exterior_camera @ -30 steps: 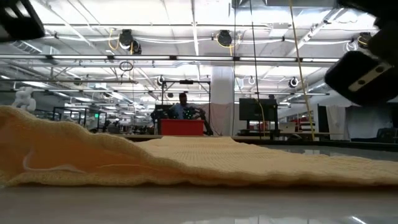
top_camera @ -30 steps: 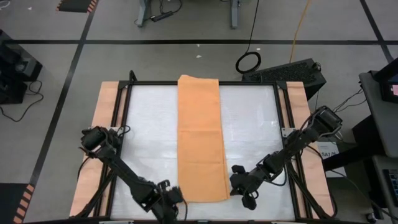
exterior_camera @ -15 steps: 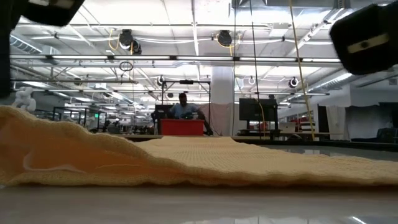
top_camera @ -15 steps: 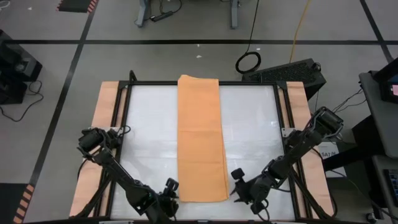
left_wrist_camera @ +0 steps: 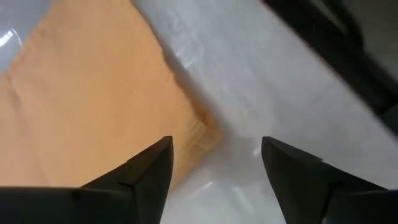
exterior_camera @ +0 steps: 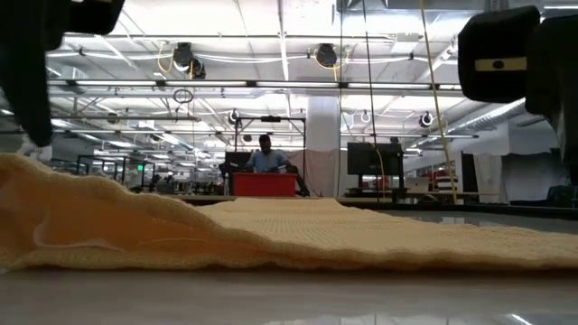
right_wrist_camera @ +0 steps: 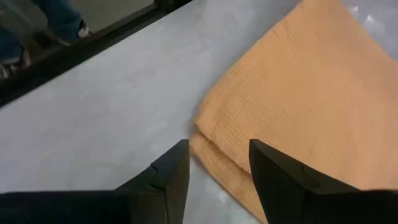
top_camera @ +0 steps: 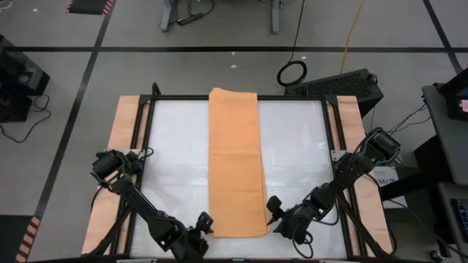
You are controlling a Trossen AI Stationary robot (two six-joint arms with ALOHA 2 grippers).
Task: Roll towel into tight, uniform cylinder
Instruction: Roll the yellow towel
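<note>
The towel (top_camera: 237,164) is an orange-tan cloth folded into a long narrow strip. It lies flat down the middle of the white table, from the far edge to near the front edge. My left gripper (top_camera: 203,222) stands open at the strip's near left corner (left_wrist_camera: 202,132), which shows between and beyond its fingers. My right gripper (top_camera: 273,210) stands open at the near right corner (right_wrist_camera: 202,134), its fingers to either side of that corner. In the low view the towel's near end (exterior_camera: 271,235) lies on the table, with dark parts of both grippers in the upper corners.
A black frame (top_camera: 234,98) borders the white table, with wooden strips (top_camera: 123,139) along both sides. White table lies bare left and right of the strip. A black case (top_camera: 338,84) sits past the far right corner. A person (exterior_camera: 265,155) stands far behind the table.
Both wrists have rolled, so each gripper's fingers now stand to either side of a near corner of the towel. Both grippers have come down slightly, showing larger in the low view's upper corners. The towel has not moved.
</note>
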